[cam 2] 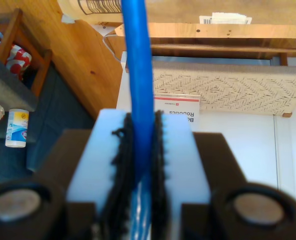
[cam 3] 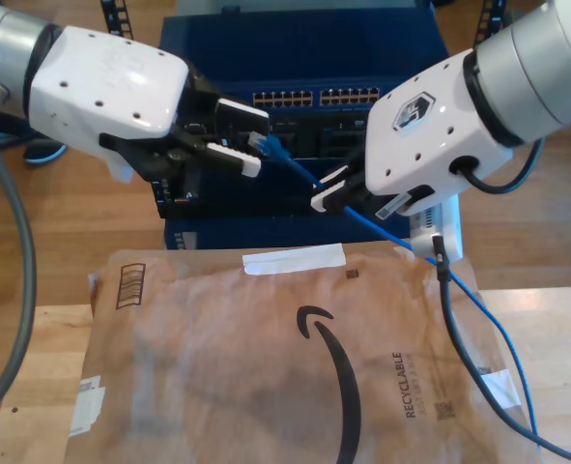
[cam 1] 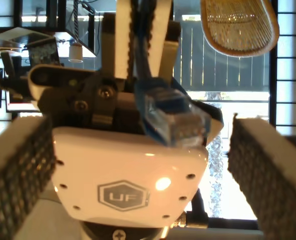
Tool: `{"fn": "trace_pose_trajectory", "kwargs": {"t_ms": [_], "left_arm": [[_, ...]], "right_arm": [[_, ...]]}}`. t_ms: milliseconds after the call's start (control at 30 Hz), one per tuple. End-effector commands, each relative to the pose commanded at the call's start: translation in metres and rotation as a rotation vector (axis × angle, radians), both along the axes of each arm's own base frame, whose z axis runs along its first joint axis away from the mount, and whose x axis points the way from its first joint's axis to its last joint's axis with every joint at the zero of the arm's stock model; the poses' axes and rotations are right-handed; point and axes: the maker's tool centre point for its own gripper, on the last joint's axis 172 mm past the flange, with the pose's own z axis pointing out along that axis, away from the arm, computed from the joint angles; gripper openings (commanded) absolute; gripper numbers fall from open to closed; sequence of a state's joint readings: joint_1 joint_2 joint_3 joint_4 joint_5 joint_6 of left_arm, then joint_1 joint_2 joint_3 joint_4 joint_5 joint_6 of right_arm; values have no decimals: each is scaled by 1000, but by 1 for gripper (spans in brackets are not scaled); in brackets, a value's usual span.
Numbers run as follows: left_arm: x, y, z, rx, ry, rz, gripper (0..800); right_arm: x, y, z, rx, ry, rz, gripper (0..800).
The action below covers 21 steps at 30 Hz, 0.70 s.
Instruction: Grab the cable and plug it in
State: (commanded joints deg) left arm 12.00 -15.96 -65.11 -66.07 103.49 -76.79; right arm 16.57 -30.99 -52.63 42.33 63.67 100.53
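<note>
Two white robot arms meet above one brown paper mailer (cam 3: 266,367), which lies across the wooden counter (cam 3: 29,387). The mailer carries a curved black arrow, the word "RECYCLABLE" and one strip of white tape near its far edge. Behind it stands one black rack (cam 3: 295,48) holding one blue network switch (cam 3: 314,101) with two blocks of ports.

My second end effector (cam 3: 326,196), on the exterior view's right, has a hexagonal "UF" badge on its white housing. Its jaws are pressed together on the cable (cam 3: 295,166), one thin bright-blue line gripped a little behind the plug (cam 1: 175,117). From that grip the cable runs down over the mailer's corner at the exterior view's right.

My first end effector (cam 3: 256,140), on the exterior view's left, is spread wide and holds nothing. The single clear-blue plug sits in the gap between its padded fingers (cam 1: 17,170), apart from both.
</note>
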Motion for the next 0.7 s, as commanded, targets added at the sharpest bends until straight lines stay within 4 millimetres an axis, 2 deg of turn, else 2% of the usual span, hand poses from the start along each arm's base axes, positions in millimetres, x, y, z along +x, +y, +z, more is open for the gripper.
{"fn": "trace_pose_trajectory", "kwargs": {"t_ms": [167, 600, 700], "left_arm": [[-1, 0, -2, 0, 5, -2, 444], [-1, 0, -2, 0, 8, 0, 303], [-2, 0, -5, 1, 12, 1, 302]], "right_arm": [[0, 0, -1, 0, 1, 0, 0], [-1, 1, 0, 0, 1, 3, 0], [0, 0, 0, 0, 1, 1, 0]]}}
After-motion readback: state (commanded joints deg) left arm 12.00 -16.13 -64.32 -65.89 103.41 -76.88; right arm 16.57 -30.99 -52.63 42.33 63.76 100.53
